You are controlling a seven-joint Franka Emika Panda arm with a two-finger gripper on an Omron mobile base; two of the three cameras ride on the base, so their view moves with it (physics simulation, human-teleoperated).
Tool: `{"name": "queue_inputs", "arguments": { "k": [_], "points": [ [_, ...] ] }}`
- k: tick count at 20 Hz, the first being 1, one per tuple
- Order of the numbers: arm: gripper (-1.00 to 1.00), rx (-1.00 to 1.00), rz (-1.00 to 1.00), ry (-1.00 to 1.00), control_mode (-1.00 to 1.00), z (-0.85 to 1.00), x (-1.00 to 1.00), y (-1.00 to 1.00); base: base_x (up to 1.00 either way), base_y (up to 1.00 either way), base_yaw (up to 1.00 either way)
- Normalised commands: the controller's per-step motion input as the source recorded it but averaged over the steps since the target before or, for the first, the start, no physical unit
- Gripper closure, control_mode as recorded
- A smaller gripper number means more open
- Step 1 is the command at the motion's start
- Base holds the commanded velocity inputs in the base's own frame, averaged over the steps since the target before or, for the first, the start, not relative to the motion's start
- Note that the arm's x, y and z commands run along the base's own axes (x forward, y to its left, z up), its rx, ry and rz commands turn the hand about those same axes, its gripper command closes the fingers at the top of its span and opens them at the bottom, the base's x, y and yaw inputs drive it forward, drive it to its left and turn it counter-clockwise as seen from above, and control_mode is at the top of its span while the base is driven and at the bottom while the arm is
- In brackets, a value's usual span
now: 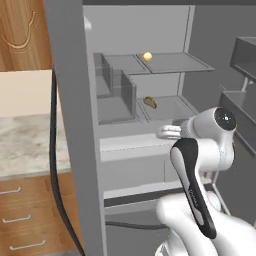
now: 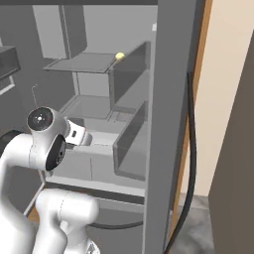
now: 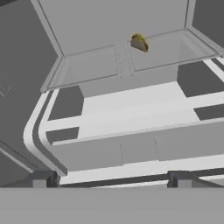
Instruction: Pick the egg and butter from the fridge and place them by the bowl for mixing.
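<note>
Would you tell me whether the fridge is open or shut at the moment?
Open: the fridge interior shows, with the egg on an upper shelf and the taco below.

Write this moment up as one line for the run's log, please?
phase: reaching into fridge | gripper: open, empty | egg: upper shelf | taco: lower shelf, ahead of gripper | picked: nothing yet

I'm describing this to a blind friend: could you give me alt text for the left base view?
An open grey fridge with a small pale-yellow egg on its upper shelf and an olive-yellow taco on the shelf below. A white robot arm rises at lower right, reaching toward the shelves.
</note>
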Motion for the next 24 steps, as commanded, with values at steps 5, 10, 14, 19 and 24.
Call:
{"name": "queue_inputs", "arguments": {
  "k": [5, 10, 14, 19, 24],
  "points": [
    [-1.0, 0.0, 0.0, 0.0, 1.0, 0.0, 0.0, 0.0, 0.59, -0.13, 0.01],
    [-1.0, 0.0, 0.0, 0.0, 1.0, 0.0, 0.0, 0.0, 0.52, -0.09, 0.01],
    [-1.0, 0.0, 0.0, 0.0, 1.0, 0.0, 0.0, 0.0, 0.15, -0.02, 0.0],
    [-1.0, 0.0, 0.0, 0.0, 1.0, 0.0, 0.0, 0.0, 0.0, 0.0, 0.0],
    [-1.0, 0.01, 0.0, -0.02, -1.0, 0.04, -0.01, 0.0, -0.01, 0.0, 0.0]
  ]
}}
